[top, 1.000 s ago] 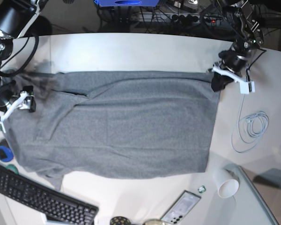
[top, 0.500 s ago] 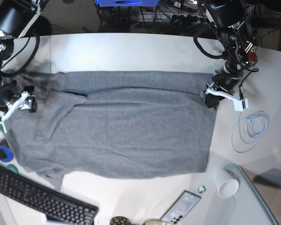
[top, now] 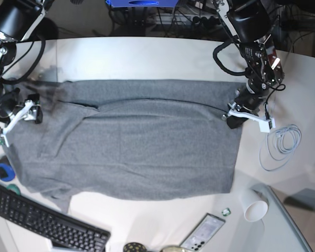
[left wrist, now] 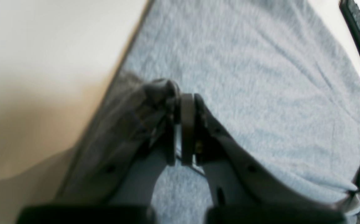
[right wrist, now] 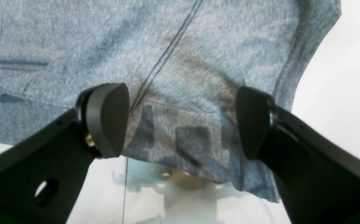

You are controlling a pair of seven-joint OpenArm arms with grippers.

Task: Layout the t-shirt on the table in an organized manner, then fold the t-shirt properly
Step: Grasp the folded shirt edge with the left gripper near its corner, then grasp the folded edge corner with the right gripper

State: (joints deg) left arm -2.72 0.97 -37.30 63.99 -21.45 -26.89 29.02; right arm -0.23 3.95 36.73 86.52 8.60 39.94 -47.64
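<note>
Currently t-shirt (top: pixel 131 139) lies flat across table (top: pixel 147 58); left gripper (top: pixel 232 119) jaws pinched on its edge, right gripper (top: pixel 21 116) jaws wide over sleeve; soft, limp — grab hems or corners

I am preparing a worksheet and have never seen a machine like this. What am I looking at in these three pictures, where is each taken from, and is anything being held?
This is a robot with two arms working at a white table. One picture looks down from overhead; the other two come from small cameras mounted at each arm's wrist, so you see the black fingers up close.

A grey t-shirt lies spread across the table. Around it sit a keyboard, a phone, a paper cup and a coiled white cable.

The left gripper, on the right in the overhead view, is pinched shut at the shirt's edge, with what looks like bunched cloth beside its fingers. The right gripper stands wide open over the shirt's other end, holding nothing.
</note>
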